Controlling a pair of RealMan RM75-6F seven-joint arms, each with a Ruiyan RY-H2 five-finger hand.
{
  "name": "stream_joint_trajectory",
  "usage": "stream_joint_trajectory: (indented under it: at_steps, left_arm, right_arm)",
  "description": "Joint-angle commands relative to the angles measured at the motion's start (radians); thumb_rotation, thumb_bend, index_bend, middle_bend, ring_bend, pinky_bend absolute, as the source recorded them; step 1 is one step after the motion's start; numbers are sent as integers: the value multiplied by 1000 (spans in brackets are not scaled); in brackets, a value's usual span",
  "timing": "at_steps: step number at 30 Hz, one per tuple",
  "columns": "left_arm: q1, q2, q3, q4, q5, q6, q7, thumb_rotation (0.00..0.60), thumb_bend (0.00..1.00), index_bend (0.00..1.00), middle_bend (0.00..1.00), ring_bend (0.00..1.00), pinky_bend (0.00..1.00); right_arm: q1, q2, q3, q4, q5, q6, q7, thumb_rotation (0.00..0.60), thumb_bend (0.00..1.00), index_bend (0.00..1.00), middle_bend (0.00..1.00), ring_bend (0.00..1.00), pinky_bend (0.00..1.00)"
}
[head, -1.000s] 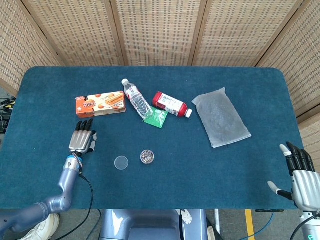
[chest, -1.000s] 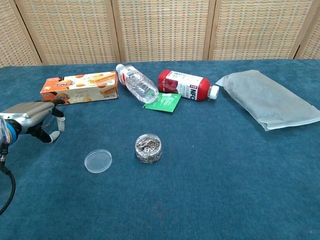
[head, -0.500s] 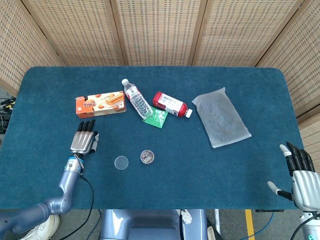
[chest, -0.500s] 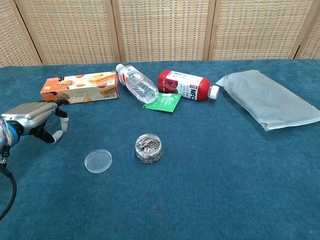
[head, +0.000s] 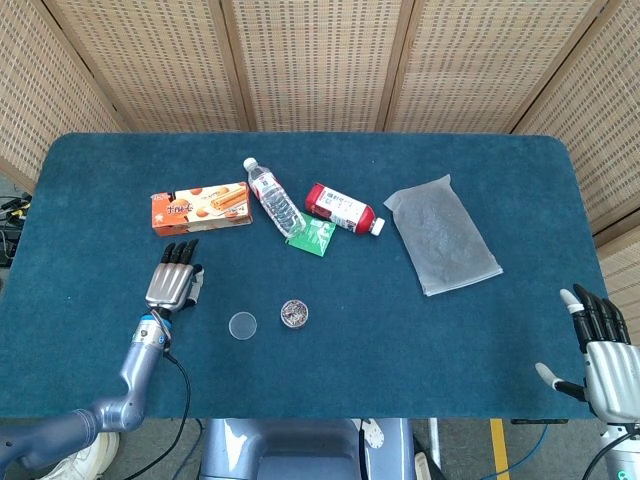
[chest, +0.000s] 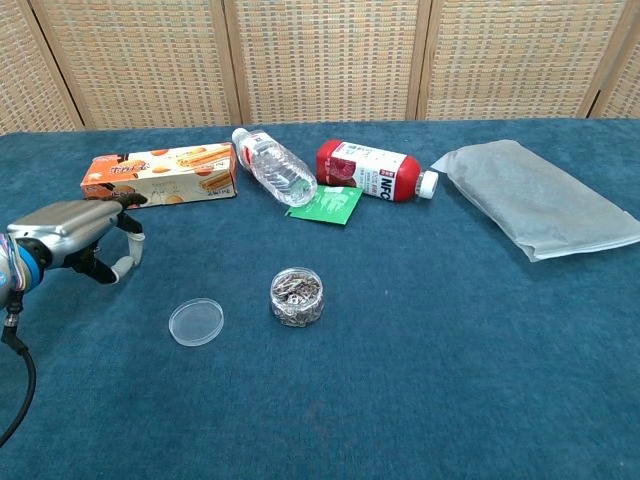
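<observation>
My left hand (head: 173, 285), fingers extended and holding nothing, has crept rightward over the blue table (head: 90, 200) since a second ago, staying to the upper left of the clear round plastic lid (head: 242, 324). Just right of the lid stands the small clear jar of metal bits (head: 293, 313). My right hand (head: 605, 360) rests spread and empty at the far edge.

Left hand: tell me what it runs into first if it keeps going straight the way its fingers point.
Probably the orange biscuit box. The left hand is open, fingers aimed up the table at the box's lower edge, with bare cloth between; its height above the table is unclear.
</observation>
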Motion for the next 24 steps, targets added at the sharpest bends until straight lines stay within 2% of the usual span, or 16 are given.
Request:
stream_joint_trajectory:
  at_steps: [1,3,10,16,24]
  left_arm:
    - [0,3,0,-8,6,5,-2,600,537,829,0,0,0]
    - [0,10,-1,-25,17,15,-6,600,538,829,0,0,0]
    - [-13,75,-12,-231,138,104,-32,600,544,831,0,0,0]
    - [-57,70,-1,-358,222,105,-15,600,546,832,0,0,0]
    - [-114,-7,-12,-361,216,67,44,600,547,833,0,0,0]
  right_arm:
    - [0,0,0,0,0,0,0,600,0,0,0,0,0]
    - [0,1,1,0,0,1,2,600,0,0,0,0,0]
    - [-2,4,1,0,-2,6,11,600,0,0,0,0,0]
    - [-2,8,3,1,1,6,22,600,0,0,0,0,0]
    - [-2,12,4,4,5,4,34,600,0,0,0,0,0]
